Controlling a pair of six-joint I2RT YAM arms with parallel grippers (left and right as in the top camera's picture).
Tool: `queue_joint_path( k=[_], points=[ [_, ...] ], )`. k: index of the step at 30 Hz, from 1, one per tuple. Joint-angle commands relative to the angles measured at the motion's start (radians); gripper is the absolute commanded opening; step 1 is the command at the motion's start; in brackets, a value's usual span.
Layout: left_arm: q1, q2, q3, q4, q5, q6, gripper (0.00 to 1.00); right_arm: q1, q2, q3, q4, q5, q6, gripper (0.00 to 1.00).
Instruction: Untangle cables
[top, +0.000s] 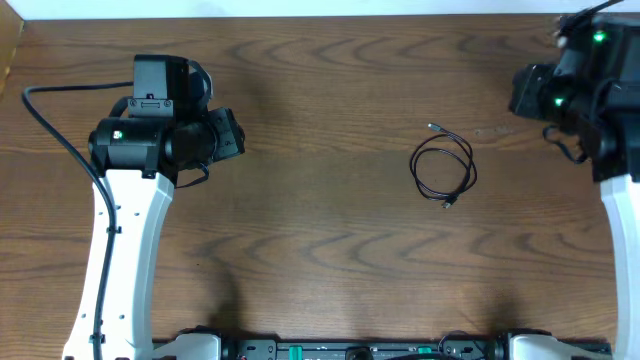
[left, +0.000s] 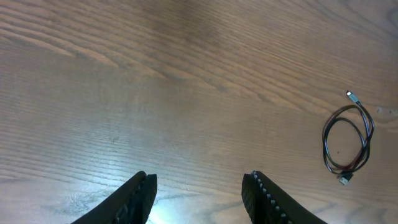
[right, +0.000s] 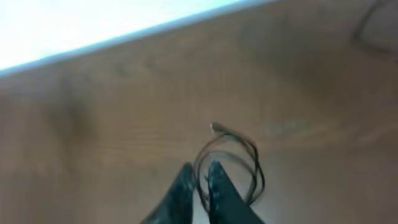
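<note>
One thin black cable (top: 416, 166) lies in a small loose coil on the wooden table, right of centre, with a small plug at each end. No white cable is in view. My left gripper (top: 238, 135) is open and empty, far to the left of the coil. The left wrist view shows its jaws (left: 199, 177) spread over bare wood, with the coil (left: 324, 140) at the far right. My right gripper (top: 520, 92) is near the back right corner, apart from the coil. Its jaws (right: 198, 167) are shut on nothing, and the blurred coil (right: 252, 149) lies beyond them.
The table's far edge (right: 124, 38) runs close behind the right gripper. The left arm's thick black cord (top: 60, 130) loops at the far left. The arm bases (top: 350, 348) stand along the front edge.
</note>
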Motion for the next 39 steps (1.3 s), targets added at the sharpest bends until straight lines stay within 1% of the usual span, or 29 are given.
queue_joint_path(
  k=[1,3,6,7,8,9,10,12,14,15,19,24,28,31,35,36,38,39],
  points=[
    [0.0,0.006,0.008,0.001,-0.01,-0.001,0.5,0.015,0.073,-0.013,-0.084,-0.011,-0.005,0.31],
    [0.0,0.006,0.008,0.002,-0.01,-0.001,0.5,0.037,0.132,-0.026,-0.125,-0.021,-0.045,0.35],
    [0.0,0.006,0.008,0.005,-0.01,-0.001,0.5,0.075,0.212,-0.045,-0.15,-0.05,-0.154,0.36],
    [0.0,0.006,0.008,0.005,-0.01,-0.001,0.5,0.093,0.252,-0.047,-0.165,-0.069,-0.238,0.43],
    [0.0,0.006,0.008,0.005,-0.01,-0.001,0.5,0.106,0.281,-0.047,-0.182,-0.085,-0.325,0.46],
    [0.0,0.006,0.008,0.005,-0.01,-0.001,0.5,0.128,0.328,-0.047,-0.219,-0.098,-0.46,0.56],
    [0.0,0.006,0.008,0.005,-0.01,-0.001,0.5,0.145,0.366,-0.047,-0.258,-0.095,-0.576,0.63],
    [0.0,0.006,0.008,0.006,-0.01,-0.001,0.5,0.165,0.428,-0.047,-0.291,-0.09,-0.673,0.67],
    [0.0,0.006,0.008,0.008,-0.01,-0.001,0.5,0.181,0.493,-0.047,-0.281,-0.083,-0.699,0.68],
    [0.0,0.006,0.008,0.008,-0.01,-0.001,0.5,0.194,0.547,-0.047,-0.27,-0.045,-0.707,0.67],
    [0.0,0.006,0.008,0.008,-0.01,-0.001,0.5,0.226,0.639,-0.047,-0.251,0.009,-0.706,0.66],
    [0.0,0.006,0.008,0.009,-0.01,-0.001,0.5,0.282,0.684,-0.054,-0.203,0.02,-0.68,0.62],
    [0.0,0.006,0.008,0.008,-0.01,-0.001,0.5,0.341,0.684,-0.097,-0.125,0.151,-0.558,0.61],
    [0.0,0.006,0.008,0.008,-0.01,-0.001,0.5,0.388,0.684,-0.156,-0.071,0.316,-0.425,0.58],
    [0.0,0.006,0.008,0.008,-0.01,-0.001,0.5,0.4,0.684,-0.206,-0.051,0.336,-0.372,0.55],
    [0.0,0.006,0.008,0.008,-0.01,-0.001,0.5,0.4,0.684,-0.218,-0.048,0.334,-0.363,0.54],
    [0.0,0.006,0.008,0.008,-0.01,-0.001,0.5,0.4,0.684,-0.238,-0.048,0.333,-0.357,0.47],
    [0.0,0.006,0.008,0.008,-0.01,-0.001,0.5,0.4,0.684,-0.253,-0.046,0.333,-0.357,0.42]
  ],
)
